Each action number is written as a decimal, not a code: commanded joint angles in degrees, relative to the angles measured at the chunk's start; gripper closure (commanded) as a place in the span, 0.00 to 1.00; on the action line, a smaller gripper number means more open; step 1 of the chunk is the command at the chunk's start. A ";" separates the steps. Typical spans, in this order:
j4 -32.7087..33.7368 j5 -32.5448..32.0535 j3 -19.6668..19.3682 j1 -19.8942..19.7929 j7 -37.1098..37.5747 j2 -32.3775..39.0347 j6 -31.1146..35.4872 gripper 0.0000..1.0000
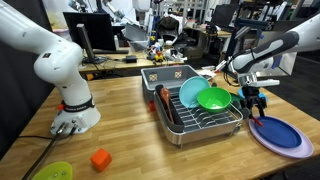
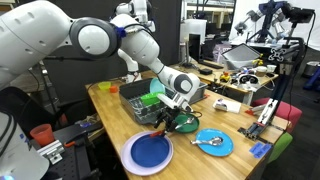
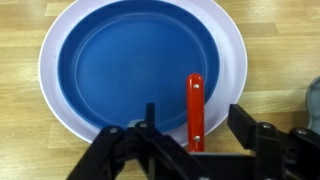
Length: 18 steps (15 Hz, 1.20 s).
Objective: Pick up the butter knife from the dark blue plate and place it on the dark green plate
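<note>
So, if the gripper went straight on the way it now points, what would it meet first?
Probably the butter knife, which lies under the open gripper, between its jaws, on the dark blue plate. The jaws themselves would land on the plate beside it. Depth is unclear from the wrist view.

Gripper (image 1: 252, 101) hung above dark blue plate (image 1: 283, 137); dark green plate (image 1: 214, 98) lay on table beside dish rack (image 1: 188, 127); orange block (image 1: 100, 158) sat on table (image 1: 130, 135), well apart.
</note>
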 commanded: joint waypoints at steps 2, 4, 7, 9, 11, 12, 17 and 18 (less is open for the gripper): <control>3.51 3.71 -1.21 -0.12 -1.67 1.57 -0.43 0.00; 0.60 3.85 -1.03 -0.50 -1.95 -0.25 1.07 0.00; -3.10 4.33 -0.76 -1.29 -2.16 -2.50 3.92 0.00; -5.77 4.83 -0.41 -1.80 -2.46 -4.16 5.87 0.00; -7.36 6.48 -0.46 -2.55 -2.82 -5.42 7.65 0.00; -8.78 6.95 -0.41 -2.97 -2.91 -6.29 8.75 0.00; -22.42 13.57 -1.05 -6.29 -9.07 -15.07 20.11 0.00; -25.66 14.74 -1.08 -6.87 -10.56 -17.13 21.99 0.00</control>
